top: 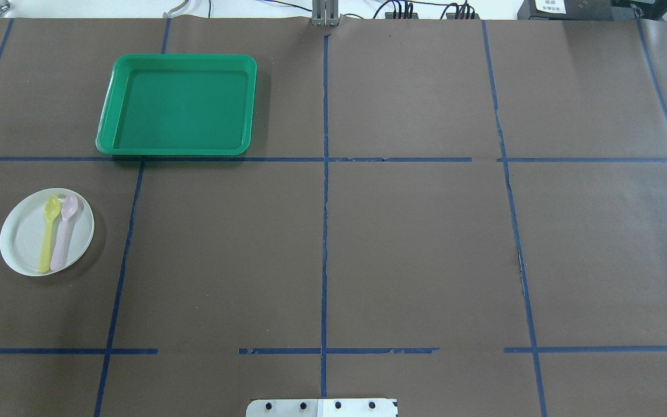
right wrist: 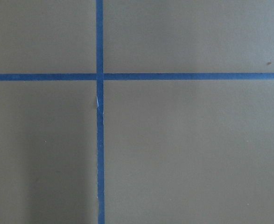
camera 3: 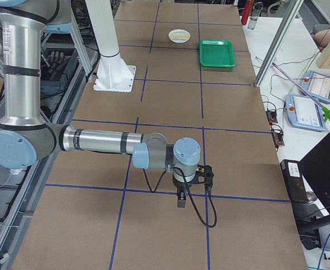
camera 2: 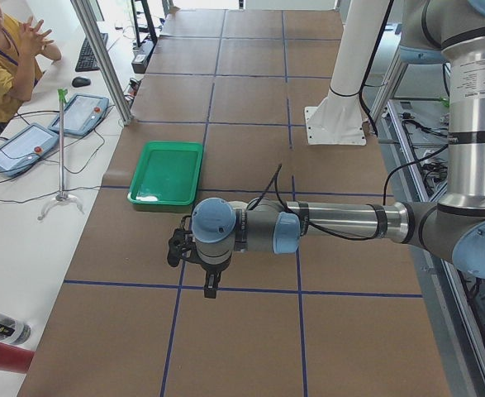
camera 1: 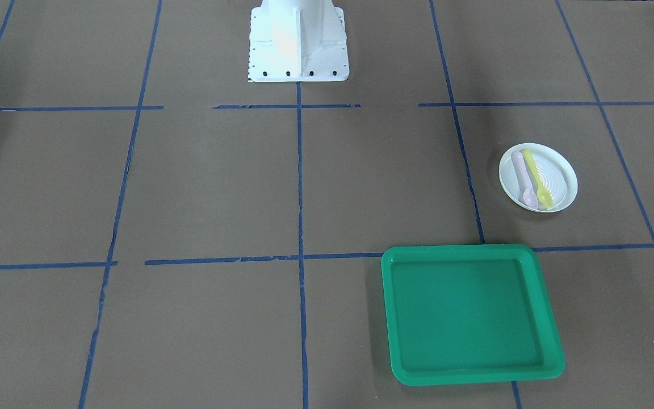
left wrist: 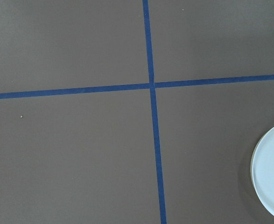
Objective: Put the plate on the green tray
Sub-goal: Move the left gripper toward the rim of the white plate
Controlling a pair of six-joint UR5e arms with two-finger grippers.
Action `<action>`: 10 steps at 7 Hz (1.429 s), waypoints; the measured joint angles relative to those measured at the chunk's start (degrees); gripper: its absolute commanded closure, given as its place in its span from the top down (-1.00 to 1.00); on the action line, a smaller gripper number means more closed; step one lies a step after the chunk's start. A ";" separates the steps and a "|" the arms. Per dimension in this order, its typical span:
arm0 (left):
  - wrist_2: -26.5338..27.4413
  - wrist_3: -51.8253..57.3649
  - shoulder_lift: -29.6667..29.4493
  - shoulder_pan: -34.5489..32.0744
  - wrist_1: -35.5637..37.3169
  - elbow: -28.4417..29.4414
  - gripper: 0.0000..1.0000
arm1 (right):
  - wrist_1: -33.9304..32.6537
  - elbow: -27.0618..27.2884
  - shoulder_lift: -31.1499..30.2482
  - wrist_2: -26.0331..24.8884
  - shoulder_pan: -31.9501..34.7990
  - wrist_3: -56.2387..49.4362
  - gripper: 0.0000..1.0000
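The small white plate [camera 1: 561,183] lies on the brown table and carries a yellow spoon [camera 1: 536,176] and a pink spoon [camera 1: 522,177]. It shows at the left in the overhead view [top: 22,238] and at the lower right edge of the left wrist view [left wrist: 272,179]. The green tray [camera 1: 469,309] lies empty a short way from it, farther from the robot [top: 177,104]. My left gripper [camera 2: 211,285] hangs above the table in the exterior left view only. My right gripper [camera 3: 180,199] shows in the exterior right view only, far from both. I cannot tell whether either is open.
The white robot pedestal [camera 1: 298,42] stands at the middle of the table's near edge. Blue tape lines divide the brown surface. An operator [camera 2: 7,58] sits beyond the far edge, with teach pendants [camera 2: 77,114] and a stand beside the table.
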 measured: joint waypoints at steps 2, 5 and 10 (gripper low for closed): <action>-0.02 -0.19 -0.06 0.08 0.15 -0.71 1.00 | 0.00 0.00 0.00 0.06 0.00 0.00 1.00; -0.16 -0.08 0.22 0.49 -1.02 0.47 1.00 | 0.00 0.00 0.00 0.01 0.00 0.00 1.00; 1.68 -34.63 0.71 24.54 -29.34 4.75 1.00 | 0.01 0.00 0.00 0.02 0.00 0.00 1.00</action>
